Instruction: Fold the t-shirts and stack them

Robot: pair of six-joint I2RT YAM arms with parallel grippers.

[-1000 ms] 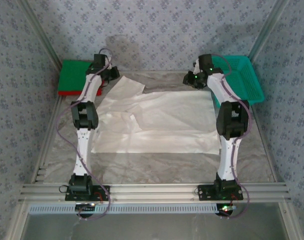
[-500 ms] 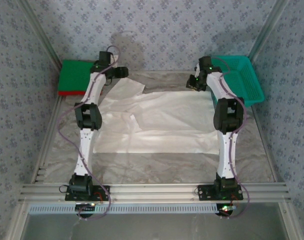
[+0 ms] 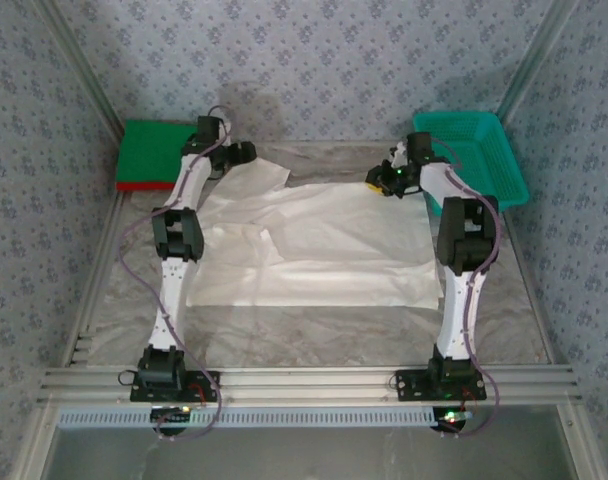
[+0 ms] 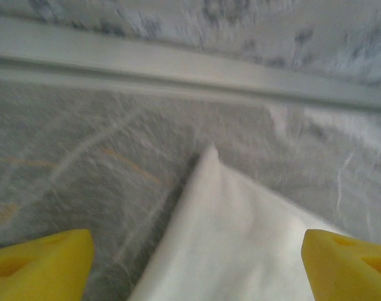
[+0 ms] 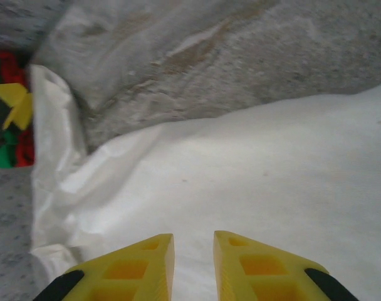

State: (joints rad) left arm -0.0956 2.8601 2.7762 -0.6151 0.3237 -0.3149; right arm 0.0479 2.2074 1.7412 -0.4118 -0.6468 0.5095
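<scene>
We see our left gripper spread wide over a corner of the off-white t-shirt, with the green t-shirt beside it. Our right gripper is narrowly parted and empty, with the teal basket alongside.

Soft, even overhead light, faint shadows; left wrist view blurred, top view slightly grainy.

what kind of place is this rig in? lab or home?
Probably a lab robot cell, not a home: aluminium frame rail along the near edge, printed backdrop walls boxing in the table, an off-white t-shirt spread out for folding.
</scene>
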